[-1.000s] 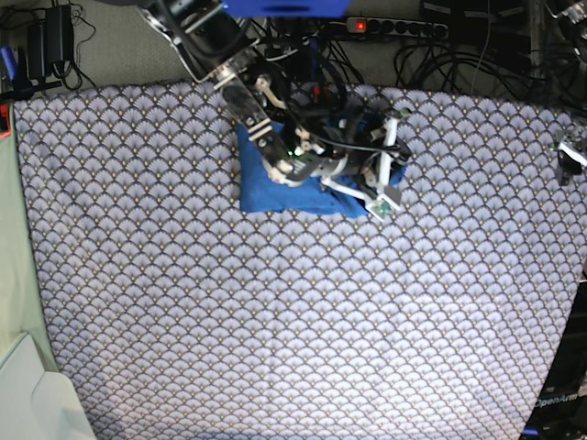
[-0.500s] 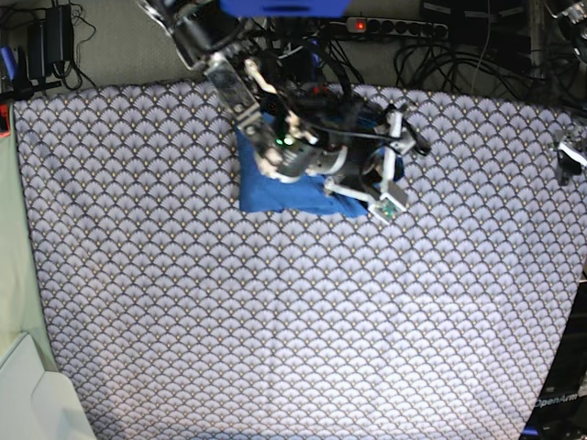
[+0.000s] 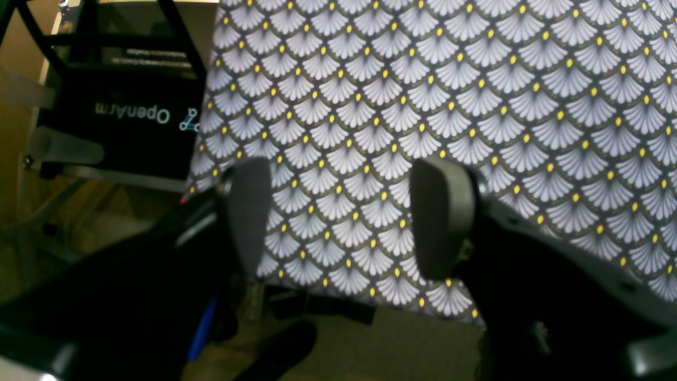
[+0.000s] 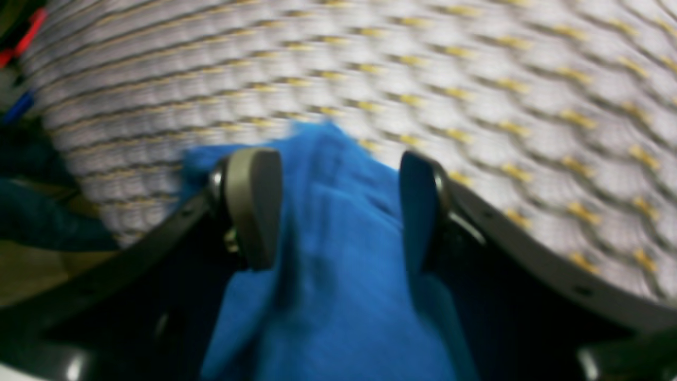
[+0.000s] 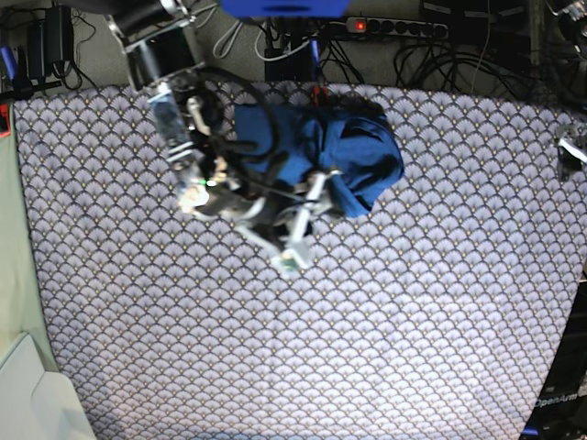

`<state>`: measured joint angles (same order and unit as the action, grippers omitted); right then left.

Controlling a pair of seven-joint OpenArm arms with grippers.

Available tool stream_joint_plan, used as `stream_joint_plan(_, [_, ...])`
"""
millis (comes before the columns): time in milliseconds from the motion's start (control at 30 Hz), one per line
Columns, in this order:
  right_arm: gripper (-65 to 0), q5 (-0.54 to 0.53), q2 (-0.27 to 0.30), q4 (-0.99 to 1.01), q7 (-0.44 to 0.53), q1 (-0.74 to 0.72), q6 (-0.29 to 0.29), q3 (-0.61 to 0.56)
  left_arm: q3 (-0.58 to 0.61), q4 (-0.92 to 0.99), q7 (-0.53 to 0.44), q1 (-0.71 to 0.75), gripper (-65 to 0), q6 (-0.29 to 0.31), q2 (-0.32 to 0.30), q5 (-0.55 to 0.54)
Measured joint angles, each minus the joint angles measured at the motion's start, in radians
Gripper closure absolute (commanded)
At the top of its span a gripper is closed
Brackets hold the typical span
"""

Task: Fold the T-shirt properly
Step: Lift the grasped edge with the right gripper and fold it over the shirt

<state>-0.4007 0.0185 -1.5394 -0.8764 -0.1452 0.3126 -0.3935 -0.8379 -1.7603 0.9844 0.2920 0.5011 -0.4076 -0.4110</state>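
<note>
At the left edge of the base view a pale green surface (image 5: 11, 275) borders the table, with a whitish object (image 5: 32, 399) at the bottom corner. The table carries a cloth (image 5: 367, 348) printed with pale fan scales and small yellow dots, and it covers nearly the whole view. The right arm (image 5: 174, 101) reaches down from the top left over the cloth, its black links wound with cables, and ends in the right gripper (image 5: 295, 234) near the cloth's upper middle. In the right wrist view its two pads (image 4: 253, 203) stand wide apart, so the claw is open; blue fabric lies between and below them, though the blur does not let me tell whether either pad touches it. The shirt (image 5: 353, 156) lies just to the right of that gripper, a bunched, folded blue heap at the cloth's far edge, upper middle of the base view, partly behind the arm's cables. Behind the table runs a power strip (image 5: 394, 27) with a red light, among dark cables. At the far right edge of the base view a small part of the left gripper (image 5: 570, 151) shows, well apart from the shirt. In its wrist view the left gripper (image 3: 338, 217) has its pads parted over bare cloth near the table edge, holding nothing, with a black stand (image 3: 127, 116) marked OpenArm beyond.
</note>
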Motion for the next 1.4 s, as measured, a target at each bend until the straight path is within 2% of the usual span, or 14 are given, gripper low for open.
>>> stream_joint_plan(133, [-36.3,0.002,0.011,-0.092,0.005,0.089,0.000,0.003,0.004,0.042,-0.013,-0.010,-40.4,0.002,-0.006,-0.003])
stream_joint_plan(200, [-36.3,-0.004,0.001,-0.140,0.008,0.142,0.000,0.000,0.007,0.093,0.000,-0.025,-40.4,0.010,-0.030,-0.003])
stream_joint_plan(333, [-36.3,-0.003,0.001,-0.205,0.009,0.195,0.000,0.005,-0.003,0.171,0.001,-0.075,-40.4,0.126,-0.080,0.003])
stream_joint_plan(400, [-36.3,-0.007,0.005,-0.219,0.028,0.216,0.000,0.005,-0.002,0.175,0.000,-0.079,-40.4,0.159,-0.087,0.003])
stream_joint_plan(533, [-36.3,-0.005,0.058,-0.170,0.097,0.248,0.000,0.007,-0.001,0.149,0.003,-0.073,-40.4,0.161,-0.079,0.003])
stream_joint_plan(767, [-36.3,-0.028,0.087,-0.029,0.245,0.245,0.002,0.003,-0.001,0.148,0.008,-0.072,-40.4,0.161,-0.040,0.004])
stream_joint_plan(867, [-36.3,-0.034,0.103,-0.022,0.264,0.243,0.005,0.001,0.001,0.145,0.001,-0.057,-40.4,0.168,-0.043,0.000])
stream_joint_plan(1033, [-36.3,-0.034,0.122,-0.040,0.252,0.241,0.006,0.000,0.002,0.145,0.004,-0.046,-40.4,0.169,-0.041,0.003])
stream_joint_plan(1167, [-36.3,-0.013,0.130,-0.162,0.206,0.266,-0.004,-0.005,0.002,0.145,0.003,-0.046,-40.4,0.170,-0.040,0.003])
stream_joint_plan(1300, [-36.4,-0.006,0.103,-0.201,0.174,0.239,-0.003,-0.006,0.002,0.145,0.003,-0.047,-40.4,0.169,-0.041,0.003])
stream_joint_plan(1400, [-36.4,-0.020,0.085,-0.157,0.176,0.178,0.000,-0.008,0.002,0.145,0.003,-0.046,-40.4,0.170,-0.041,0.003])
